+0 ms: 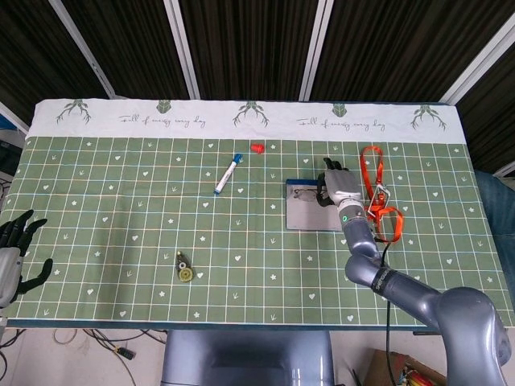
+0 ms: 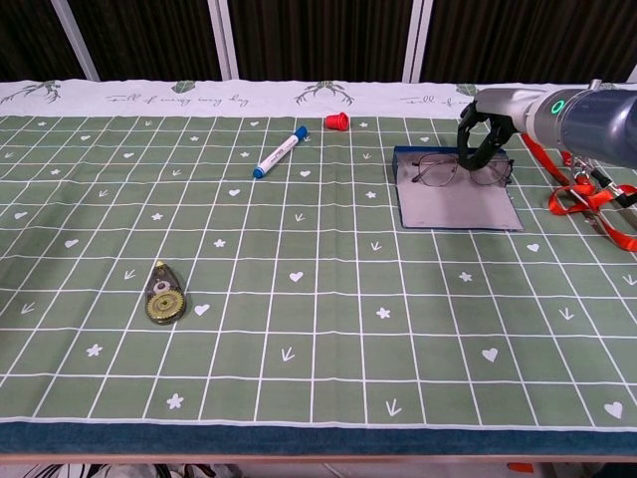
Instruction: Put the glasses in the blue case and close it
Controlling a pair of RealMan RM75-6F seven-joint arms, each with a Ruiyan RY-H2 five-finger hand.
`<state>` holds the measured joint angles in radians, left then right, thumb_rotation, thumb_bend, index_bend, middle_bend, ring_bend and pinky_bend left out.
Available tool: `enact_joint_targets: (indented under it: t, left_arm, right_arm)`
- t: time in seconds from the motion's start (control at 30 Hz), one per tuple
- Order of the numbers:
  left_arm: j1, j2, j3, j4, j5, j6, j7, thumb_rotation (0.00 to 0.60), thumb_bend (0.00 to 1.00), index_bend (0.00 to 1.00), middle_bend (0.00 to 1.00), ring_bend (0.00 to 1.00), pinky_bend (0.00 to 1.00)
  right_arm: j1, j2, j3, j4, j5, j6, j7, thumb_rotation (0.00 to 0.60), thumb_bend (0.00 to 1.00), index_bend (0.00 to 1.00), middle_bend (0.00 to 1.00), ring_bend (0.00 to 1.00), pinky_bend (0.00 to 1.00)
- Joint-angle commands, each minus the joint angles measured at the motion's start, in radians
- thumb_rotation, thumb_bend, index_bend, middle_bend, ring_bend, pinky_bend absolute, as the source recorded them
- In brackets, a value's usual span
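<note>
Right hand holds the glasses over the blue case

The right hand [image 2: 480, 134] pinches the glasses [image 2: 460, 170] at the far end of the open blue case [image 2: 453, 203], which lies toward the table's [image 2: 299, 299] far right corner. The left hand [image 1: 14, 251], fingers spread and holding nothing, sits off the table's near left edge.

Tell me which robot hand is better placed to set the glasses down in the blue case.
The right robot hand: it already holds the glasses over the far end of the blue case. The left robot hand is at the table's opposite edge.
</note>
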<state>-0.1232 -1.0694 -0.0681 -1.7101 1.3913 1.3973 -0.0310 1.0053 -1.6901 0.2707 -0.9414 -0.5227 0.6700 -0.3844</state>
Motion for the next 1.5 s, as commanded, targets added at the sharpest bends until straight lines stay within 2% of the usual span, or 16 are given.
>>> enact_joint_targets:
  t: [0.03, 0.57, 1.1, 1.17, 1.33, 1.5]
  left_arm:
    - [-0.001, 0.000, 0.000, 0.000, -0.002, -0.002, -0.001, 0.600, 0.40, 0.14, 0.01, 0.00, 0.00]
    - [-0.001, 0.001, 0.000, 0.000, -0.002, -0.002, 0.000, 0.600, 0.40, 0.14, 0.01, 0.00, 0.00]
    - [-0.001, 0.001, 0.001, -0.001, -0.001, -0.001, 0.004, 0.600, 0.40, 0.14, 0.01, 0.00, 0.00]
    - [-0.001, 0.001, 0.001, -0.002, -0.001, -0.001, 0.005, 0.600, 0.40, 0.14, 0.01, 0.00, 0.00]
    - [0.000, 0.001, 0.001, -0.002, 0.000, 0.001, 0.005, 0.600, 0.40, 0.14, 0.01, 0.00, 0.00]
    - [0.000, 0.000, 0.001, -0.001, -0.001, 0.001, 0.007, 0.600, 0.40, 0.14, 0.01, 0.00, 0.00]
  right_arm:
    - [0.004, -0.010, 0.001, 0.013, -0.005, -0.006, 0.000, 0.600, 0.53, 0.64, 0.02, 0.05, 0.18]
    - [0.027, -0.045, 0.027, 0.098, 0.002, -0.037, 0.001, 0.600, 0.53, 0.64, 0.02, 0.05, 0.18]
    - [0.028, -0.026, 0.022, 0.082, 0.034, -0.052, -0.038, 0.600, 0.53, 0.63, 0.01, 0.04, 0.18]
    - [0.029, -0.024, 0.020, 0.078, 0.039, -0.053, -0.044, 0.600, 0.53, 0.61, 0.01, 0.04, 0.18]
    - [0.029, -0.020, 0.010, 0.074, 0.057, -0.063, -0.063, 0.600, 0.52, 0.44, 0.00, 0.03, 0.18]
    - [0.030, -0.014, 0.007, 0.066, 0.067, -0.066, -0.069, 0.600, 0.51, 0.37, 0.00, 0.02, 0.18]
